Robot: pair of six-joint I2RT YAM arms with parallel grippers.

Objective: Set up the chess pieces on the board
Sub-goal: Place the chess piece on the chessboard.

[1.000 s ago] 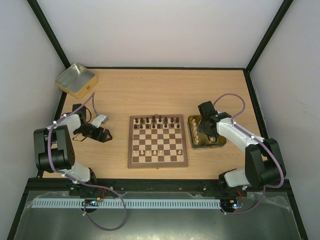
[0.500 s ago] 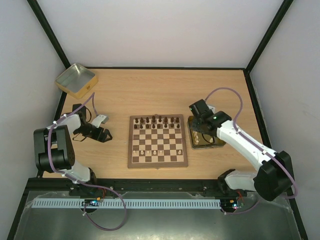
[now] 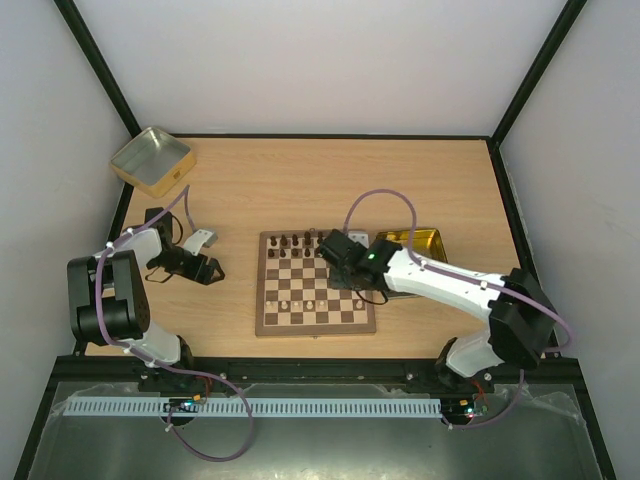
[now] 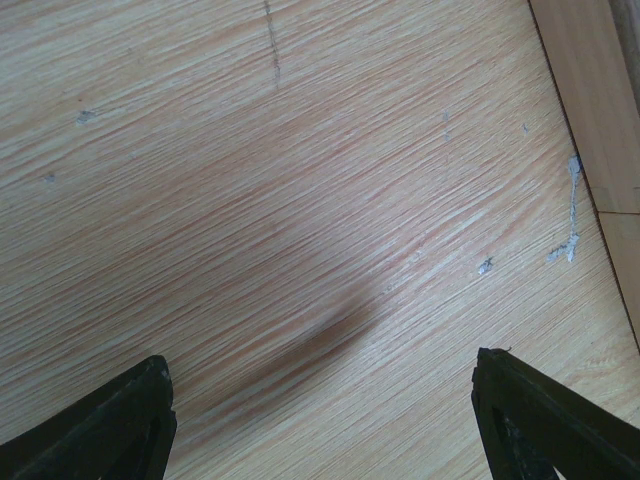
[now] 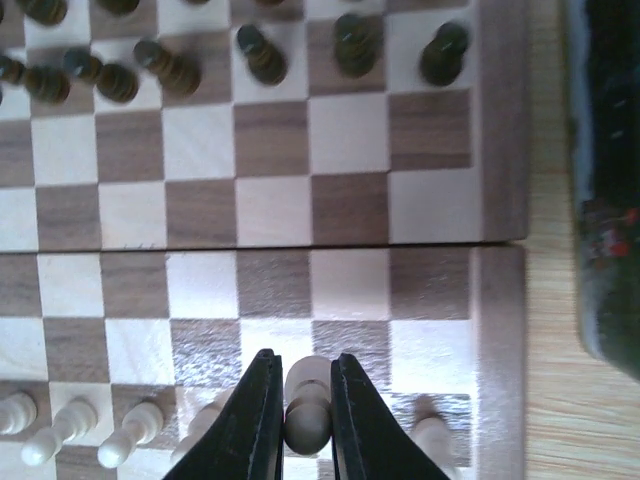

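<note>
We see the right claw (image 5: 304,365) clenched on one round-headed cream-white wooden chess piece (image 5: 307,415), fingers pinching it from both sides, head pointing toward the camera. It hangs over the near rows of the square wooden chessboard with light and dark brown checks (image 5: 350,205), toward the right-hand files. We cannot tell if the piece touches the square under it.

Just left of the claw, five more cream-white wooden chessmen (image 5: 130,438) stand in a row along the near rank. Just right of it stands one more. Ahead of the claw we see bare middle squares and the board's fold seam. Farther ahead the dark brown wooden chessmen (image 5: 260,55) line the far ranks, some of them leaning. Off the board, right of the claw, sits a shiny gold metal tin (image 3: 430,240).

The left claw (image 4: 322,360) is released, jaws wide, low over the light wooden tabletop (image 4: 300,150), well apart from the board on its left side. Beyond that claw, at the far left corner, sits a second gold metal tin (image 3: 152,160).
</note>
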